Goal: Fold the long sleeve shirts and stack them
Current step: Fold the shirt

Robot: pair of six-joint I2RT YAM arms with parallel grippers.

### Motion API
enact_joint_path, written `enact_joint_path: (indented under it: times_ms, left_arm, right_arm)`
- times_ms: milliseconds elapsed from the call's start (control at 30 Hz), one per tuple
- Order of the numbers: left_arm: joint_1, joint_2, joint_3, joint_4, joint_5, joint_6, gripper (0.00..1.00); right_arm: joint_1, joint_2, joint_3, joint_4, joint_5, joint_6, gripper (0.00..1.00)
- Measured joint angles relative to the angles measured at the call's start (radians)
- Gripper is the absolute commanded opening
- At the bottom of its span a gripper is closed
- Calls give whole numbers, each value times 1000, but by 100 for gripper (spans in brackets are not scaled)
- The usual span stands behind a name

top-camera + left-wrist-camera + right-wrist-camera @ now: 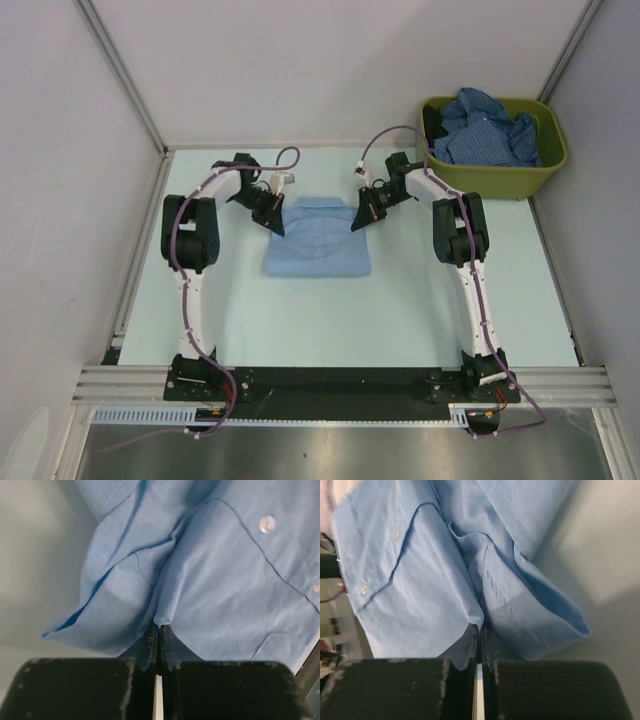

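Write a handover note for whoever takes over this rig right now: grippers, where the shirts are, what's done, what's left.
Left gripper: shut, pinching the light blue shirt at its far left corner.
Right gripper: shut, pinching the same shirt at its far right corner.
Shirts: the light blue one lies as a compact rectangle on the table. The darker blue shirts are heaped in the olive-green bin at the far right.
Done: the light blue shirt looks largely folded.
Left: finish and release that fold, then fold the bin's shirts and stack them.
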Motion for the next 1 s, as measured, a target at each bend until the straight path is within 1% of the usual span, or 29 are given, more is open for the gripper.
enact_joint_path:
  times_ms: [167,300,433,600,733,800,900,1000]
  left_arm:
    - [-20,-5,-33,43,-42,-76,0]
    - [-24,-54,-119,105,-50,-100,0]
    - [-32,-143,-268,156,-47,-107,0]
    - [-49,-258,-465,175,-26,-108,0]
    - [-81,-370,-654,191,5,-110,0]
    - [-101,-406,-709,179,10,-111,0]
    - [-127,-433,-737,141,5,-118,0]
    - [-132,-454,-729,112,0,-119,0]
  right_arm:
    - [11,10,-16,29,8,47,0]
    - [14,-41,-122,93,-5,66,0]
    - [29,-113,-269,122,-23,72,0]
    - [49,-202,-455,140,-51,80,0]
    - [71,-286,-633,147,-69,84,0]
    - [84,-317,-691,145,-71,84,0]
    - [97,-362,-756,133,-59,79,0]
    - [103,-389,-768,113,-46,69,0]
